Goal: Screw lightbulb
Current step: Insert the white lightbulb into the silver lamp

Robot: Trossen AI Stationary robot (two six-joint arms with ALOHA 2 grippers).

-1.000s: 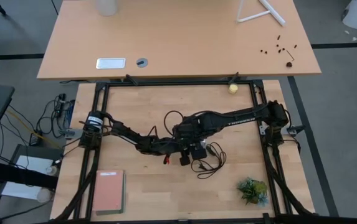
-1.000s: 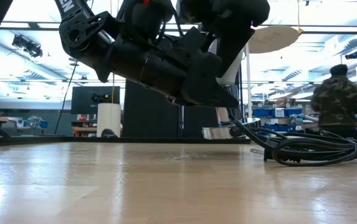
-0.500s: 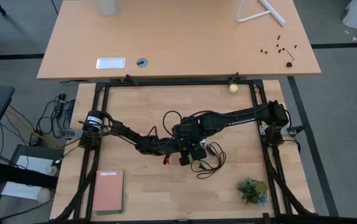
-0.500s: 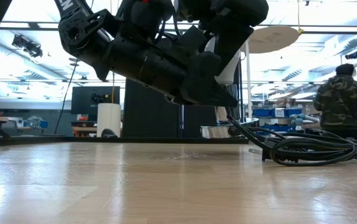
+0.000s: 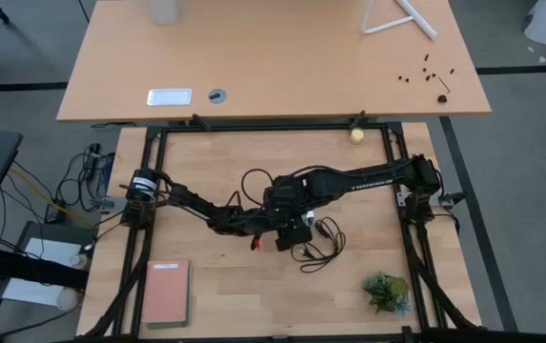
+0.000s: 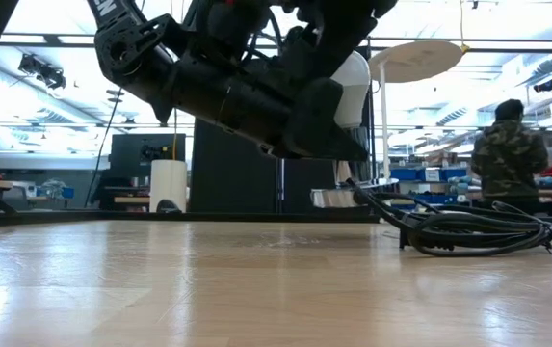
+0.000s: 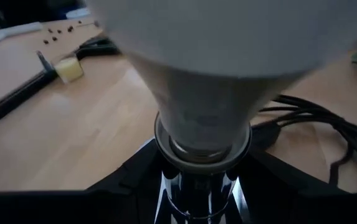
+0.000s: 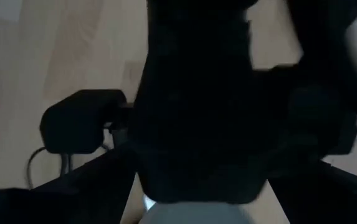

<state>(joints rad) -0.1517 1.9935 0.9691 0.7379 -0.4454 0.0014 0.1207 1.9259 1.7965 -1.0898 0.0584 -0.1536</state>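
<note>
Two dark arms meet over the middle of the wooden surface (image 5: 206, 162), the left arm reaching in from the left edge and the right arm from the right edge. Their ends overlap in the high view, so the left pincer (image 5: 274, 225) and the right pincer (image 5: 293, 221) sit in one dark cluster just beside a loop of black cord (image 5: 318, 246).

From the left wrist view, the lightbulb (image 7: 222, 74) fills most of the frame: a white, frosted body narrowing down to its base, which sits in a shiny metal socket (image 7: 200, 186) with dark parts on either side of it. How wide the left pincer stands cannot be made out from any view. In the low view the lightbulb (image 6: 353, 92) shows as a white shape held up in the air, well above the surface, pressed among the dark arm parts, with the coiled cord (image 6: 468, 231) lying on the surface near it.

The right wrist view is almost wholly filled by dark shapes, with a pale sliver at one edge; the right pincer is open and grips nothing.

Elsewhere, a small yellowish ball (image 5: 356, 135) lies near the far edge, a green plant (image 5: 387, 291) sits toward the near right corner, and a pink book (image 5: 166, 292) lies at the near left corner. A person (image 6: 507, 159) stands in the room beyond.
</note>
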